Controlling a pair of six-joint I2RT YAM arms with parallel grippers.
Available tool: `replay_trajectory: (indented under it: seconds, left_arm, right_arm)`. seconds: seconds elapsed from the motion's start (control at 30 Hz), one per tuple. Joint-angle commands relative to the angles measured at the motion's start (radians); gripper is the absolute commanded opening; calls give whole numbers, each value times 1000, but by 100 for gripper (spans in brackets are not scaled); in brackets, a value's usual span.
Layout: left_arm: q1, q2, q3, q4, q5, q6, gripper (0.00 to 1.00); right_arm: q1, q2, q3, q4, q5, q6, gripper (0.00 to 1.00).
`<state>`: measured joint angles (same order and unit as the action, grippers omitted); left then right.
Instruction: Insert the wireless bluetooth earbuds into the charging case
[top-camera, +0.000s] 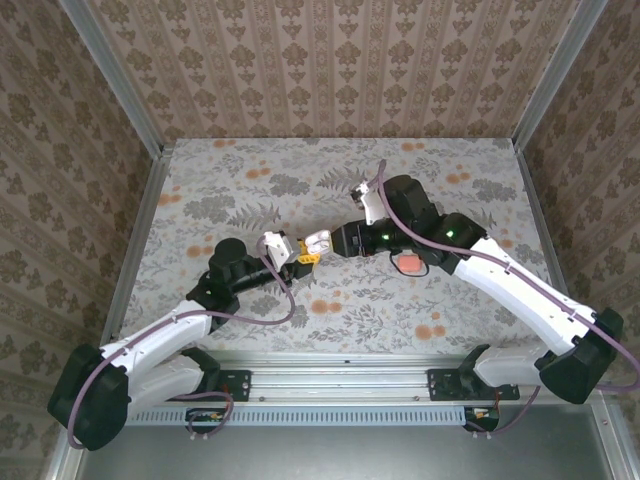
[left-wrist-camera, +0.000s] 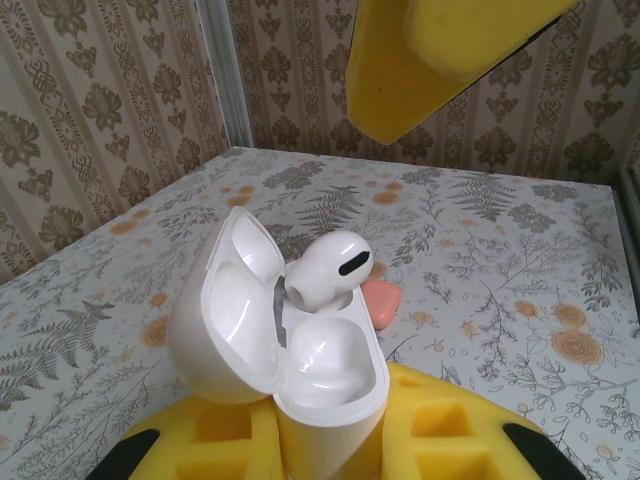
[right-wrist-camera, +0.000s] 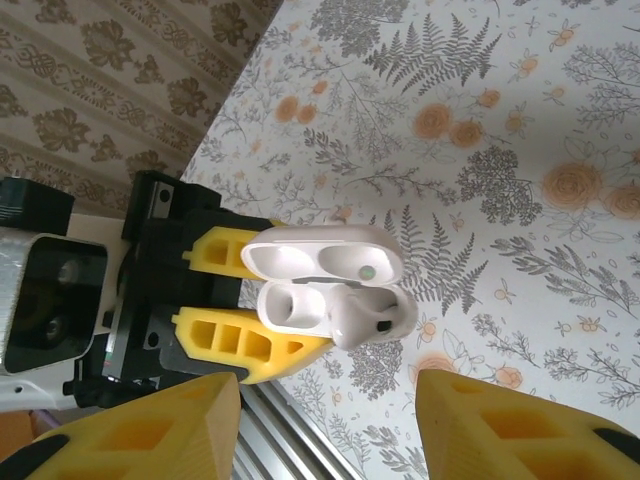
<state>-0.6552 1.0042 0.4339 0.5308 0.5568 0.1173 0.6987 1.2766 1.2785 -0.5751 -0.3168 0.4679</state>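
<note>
case pinched, lid open, by left gripper | one earbud half-seated, just ahead of spread right gripper | other well judged unfilled

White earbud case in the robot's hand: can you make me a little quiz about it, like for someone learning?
1. True or false: the left gripper holds the white charging case with its lid open.
2. What lies on the tablecloth near the case? A a coral-pink thing, B a blue cup, C a spoon.
3. Fill in: the earbud poking out of the case is ___.
Key: 1 true; 2 A; 3 white.
</note>
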Motion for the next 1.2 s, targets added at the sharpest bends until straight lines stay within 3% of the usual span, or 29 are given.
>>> replay_trajectory:
  seconds: [0.0,0.37,0.57,0.87,1.17]
  left_arm:
    - [-7,1,31,41,21,10,5]
    - [-9,-7,30,39,21,10,5]
    - [-11,-9,31,37,20,9,5]
    - [-11,-9,31,31,15,12,5]
    - [-11,-4,32,34,18,13,5]
  right_arm:
    - [8,20,24,-36,16,-23,50]
    - [0,92,-7,109,-126,32,38]
    - [-21,105,-26,140,-145,45,32]
    - [-47,84,-20,16,-114,28,32]
    - [-57,28,-29,17,-102,21,35]
